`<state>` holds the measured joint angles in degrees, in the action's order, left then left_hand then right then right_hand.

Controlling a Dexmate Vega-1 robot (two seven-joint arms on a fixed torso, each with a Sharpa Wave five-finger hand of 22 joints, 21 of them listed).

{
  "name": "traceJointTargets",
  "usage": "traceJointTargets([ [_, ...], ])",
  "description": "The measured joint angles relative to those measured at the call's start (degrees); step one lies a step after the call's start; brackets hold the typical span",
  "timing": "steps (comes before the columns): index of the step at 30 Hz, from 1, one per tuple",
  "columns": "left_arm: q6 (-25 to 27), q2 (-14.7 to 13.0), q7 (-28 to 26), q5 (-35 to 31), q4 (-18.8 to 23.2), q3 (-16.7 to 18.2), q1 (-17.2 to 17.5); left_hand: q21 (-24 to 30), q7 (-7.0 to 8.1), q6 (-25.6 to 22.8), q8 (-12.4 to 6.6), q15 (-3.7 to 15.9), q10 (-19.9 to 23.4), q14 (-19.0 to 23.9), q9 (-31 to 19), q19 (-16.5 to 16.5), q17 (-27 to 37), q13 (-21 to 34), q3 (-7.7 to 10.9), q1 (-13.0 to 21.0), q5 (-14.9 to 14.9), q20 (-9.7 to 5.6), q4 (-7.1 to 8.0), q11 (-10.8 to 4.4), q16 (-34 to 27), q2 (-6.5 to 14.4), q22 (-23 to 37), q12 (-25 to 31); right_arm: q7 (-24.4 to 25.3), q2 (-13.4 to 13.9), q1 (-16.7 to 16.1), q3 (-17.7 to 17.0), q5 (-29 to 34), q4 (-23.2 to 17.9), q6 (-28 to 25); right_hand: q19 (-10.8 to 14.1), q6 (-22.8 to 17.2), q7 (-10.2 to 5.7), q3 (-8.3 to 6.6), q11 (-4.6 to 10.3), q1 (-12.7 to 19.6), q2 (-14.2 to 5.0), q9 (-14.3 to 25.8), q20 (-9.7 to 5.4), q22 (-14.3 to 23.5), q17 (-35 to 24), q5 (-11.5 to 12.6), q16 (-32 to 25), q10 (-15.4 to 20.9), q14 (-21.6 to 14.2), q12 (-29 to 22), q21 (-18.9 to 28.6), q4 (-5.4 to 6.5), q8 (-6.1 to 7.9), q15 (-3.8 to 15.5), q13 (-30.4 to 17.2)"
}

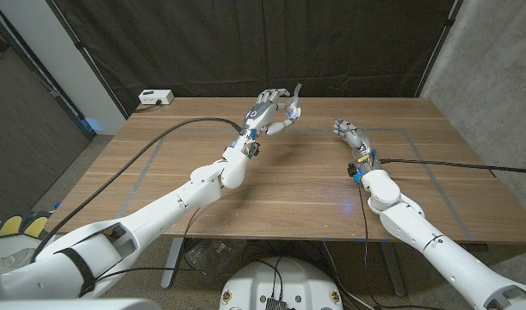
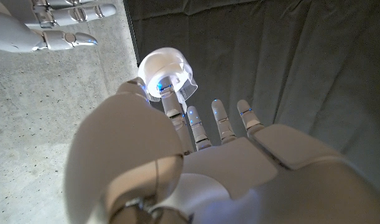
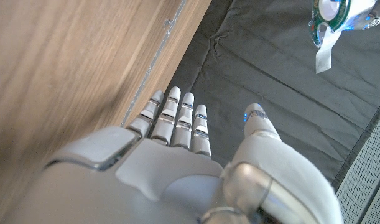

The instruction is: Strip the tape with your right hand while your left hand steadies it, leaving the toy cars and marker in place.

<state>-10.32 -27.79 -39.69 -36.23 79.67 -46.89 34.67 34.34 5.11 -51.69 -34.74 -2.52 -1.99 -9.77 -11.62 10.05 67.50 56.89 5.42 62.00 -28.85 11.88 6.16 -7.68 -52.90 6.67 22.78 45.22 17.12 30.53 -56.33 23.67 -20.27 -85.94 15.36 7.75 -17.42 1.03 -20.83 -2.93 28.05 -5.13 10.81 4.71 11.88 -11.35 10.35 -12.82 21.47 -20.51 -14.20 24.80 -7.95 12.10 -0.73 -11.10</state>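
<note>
While the big wooden worktop (image 1: 271, 181) lies bare under both arms, the tape is up in the air above its far middle. The left hand (image 1: 271, 114) is raised there and holds the tape roll (image 1: 290, 108) in its fingertips, so it is gripping the tape. In the left wrist view the roll (image 2: 166, 73) looks round and see-through, pinched at the tips of the fingers (image 2: 177, 112).

The right hand (image 1: 349, 133) is lower, but well above the worktop, and holds nothing. Its fingers (image 3: 177, 121) are straight and side by side. It sits to the right of the tape, near it but not touching.

A short loose end of tape (image 1: 297, 89) sticks up from the roll; in the right wrist view it (image 3: 324, 53) hangs free. I think the right hand has to lift and go left to catch that little end. No toy cars or marker can be made out.
</note>
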Motion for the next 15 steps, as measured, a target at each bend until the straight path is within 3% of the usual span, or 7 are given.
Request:
traceJointTargets([
  [3, -0.1, 0.2, -1.0, -0.7, -0.2, 0.0, 0.0, 4.9, 0.0, 0.0, 1.34, 0.08, 0.2, -0.1, 1.0, 0.0, 2.5, 5.0, -1.06, 1.2, 0.0, 0.0, 0.26, -0.1, -5.7, 0.3, 4.8, 4.0, -0.1, -0.4, 0.4, 0.2, 0.0, 0.6, 0.2, 0.0, 0.0, 0.0, 0.14, 0.0, -0.2, 0.23, 0.0, 0.03, 0.0, -0.1, 0.0, 0.0, 0.0, 0.3, 0.0, 0.0, 0.14, 0.0, -0.33, 0.0],
  [6, -0.2, 0.2, -1.2, -0.8, -0.3, 0.0, 0.0, 9.2, -0.33, -0.3, 2.57, 1.3, 3.8, 1.4, 1.5, 0.0, 2.5, 8.3, -2.08, 3.1, 0.3, 0.0, 0.51, -0.6, -9.4, 0.7, 9.4, 7.9, -0.3, -0.7, 0.6, 0.3, 0.0, 1.0, 0.6, -0.2, 0.0, 0.0, 0.39, 0.0, -0.2, 0.22, 0.0, 0.23, 0.0, -0.3, 0.0, 0.0, 0.0, 0.4, 0.0, 0.0, 0.36, 0.0, -0.42, 0.0],
  [10, -0.2, 0.2, -1.2, -0.8, -0.5, -0.3, -0.1, 12.7, -0.63, -0.6, 3.39, 2.13, 7.5, 4.7, 1.6, 0.0, 1.9, 10.4, -2.9, 3.7, 0.3, 0.0, 0.71, -1.04, -10.9, 0.8, 13.0, 11.3, -0.6, -0.7, 0.6, 0.3, 0.0, 1.0, 1.0, -0.2, -0.2, -0.2, 1.67, -0.09, -2.2, 1.24, 0.0, 0.23, 0.1, -0.6, 0.0, 0.0, 0.5, 0.1, -0.4, 0.0, 1.03, 0.0, -0.08, -0.2],
  [15, -1.3, 0.0, 0.5, -1.0, -0.6, -0.5, -0.5, 13.8, -0.93, -0.9, 3.59, 2.42, 7.6, 5.0, 1.7, 0.0, 1.7, 11.1, -2.99, 4.2, 0.5, -0.01, 0.64, -1.11, -10.9, 1.3, 14.3, 12.1, -0.4, -1.1, 1.4, 0.6, 0.5, 1.5, 0.9, -0.2, -1.5, -0.31, 3.32, 0.16, -4.0, 2.0, 0.0, 0.23, 0.3, -1.5, 0.0, -1.2, 3.0, -2.2, -1.5, 0.0, 2.04, 0.11, 1.37, -0.7],
])
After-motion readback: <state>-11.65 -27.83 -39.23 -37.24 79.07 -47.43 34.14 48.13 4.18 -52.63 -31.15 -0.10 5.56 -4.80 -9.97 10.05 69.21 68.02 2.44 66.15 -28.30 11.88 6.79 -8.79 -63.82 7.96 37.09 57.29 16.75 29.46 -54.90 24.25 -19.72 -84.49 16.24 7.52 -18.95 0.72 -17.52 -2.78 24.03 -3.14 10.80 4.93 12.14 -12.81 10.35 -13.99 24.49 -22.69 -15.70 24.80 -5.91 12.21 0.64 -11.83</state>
